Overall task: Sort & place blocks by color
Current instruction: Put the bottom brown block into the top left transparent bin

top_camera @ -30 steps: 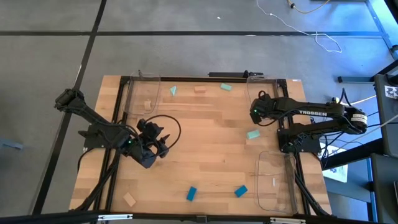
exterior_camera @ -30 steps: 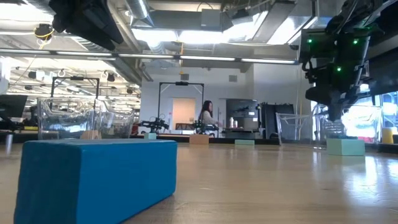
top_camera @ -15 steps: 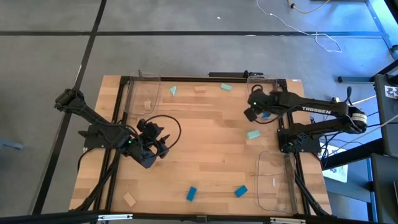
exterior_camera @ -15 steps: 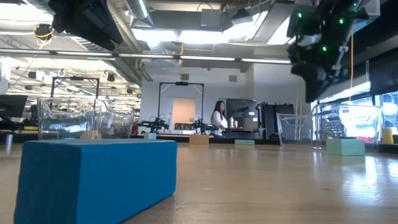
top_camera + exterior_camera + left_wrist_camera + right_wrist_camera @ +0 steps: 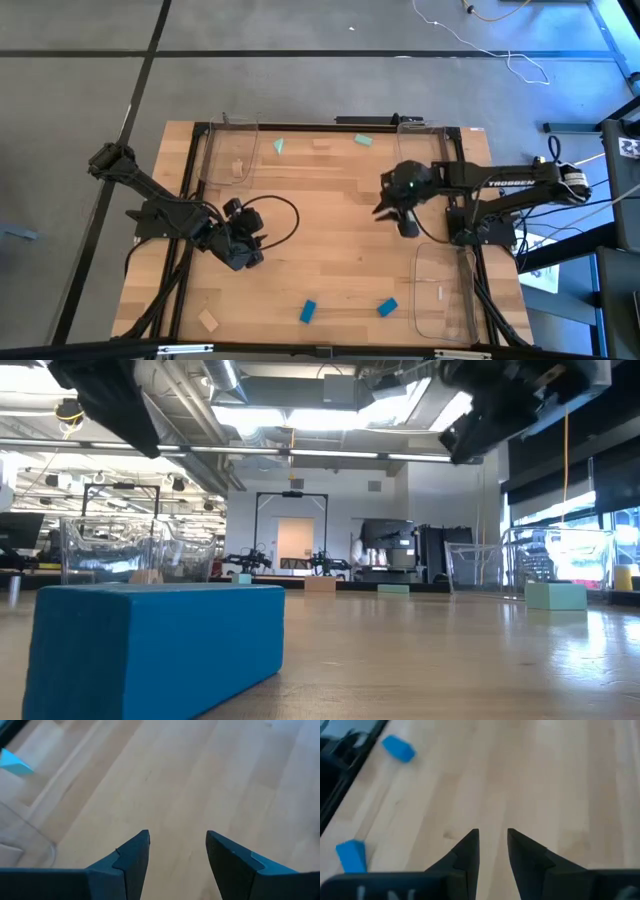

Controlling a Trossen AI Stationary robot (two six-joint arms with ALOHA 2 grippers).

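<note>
Small blocks lie flat on the wooden table. Blue ones (image 5: 308, 311) (image 5: 387, 308) sit near the near edge, and the first fills the low view's foreground (image 5: 150, 645). A mint wedge (image 5: 278, 146), a tan block (image 5: 321, 144) and a mint block (image 5: 363, 140) lie by the far edge. Another mint block (image 5: 555, 595) is hidden under my right arm in the high view. My right gripper (image 5: 492, 845) hovers over bare wood right of centre, fingers narrowly apart and empty. My left gripper (image 5: 177, 850) hangs open at the table's left.
Clear trays stand at the left far side (image 5: 225, 155), the right far side (image 5: 425, 140) and the right near side (image 5: 445, 290). Tan blocks lie in the left tray (image 5: 237, 169), in the right near tray (image 5: 440, 293) and at the near left corner (image 5: 207, 320).
My right gripper has swung from over the right far tray toward the table's near edge and its middle, turning as it went, and now covers the mint block in the high view. My left gripper has shifted slightly in place. No block has moved.
</note>
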